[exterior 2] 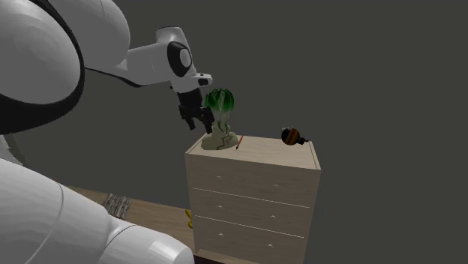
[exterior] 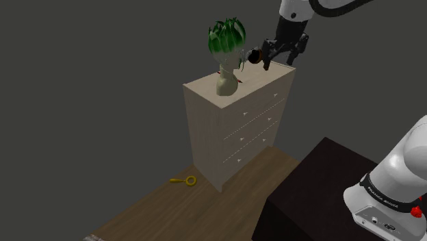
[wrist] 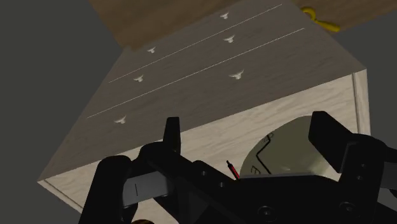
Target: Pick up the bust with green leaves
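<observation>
This looks like the approach step: the gripper (wrist: 251,130) hangs over the dresser (wrist: 203,83) with its fingers spread and clasping nothing. The bust (wrist: 289,153) stands on the dresser top off to one side of it, its pale base seen between the fingers but much nearer one than the other. The next move likely calls for centring on the base, lowering, then closing without clipping the leaves.
</observation>
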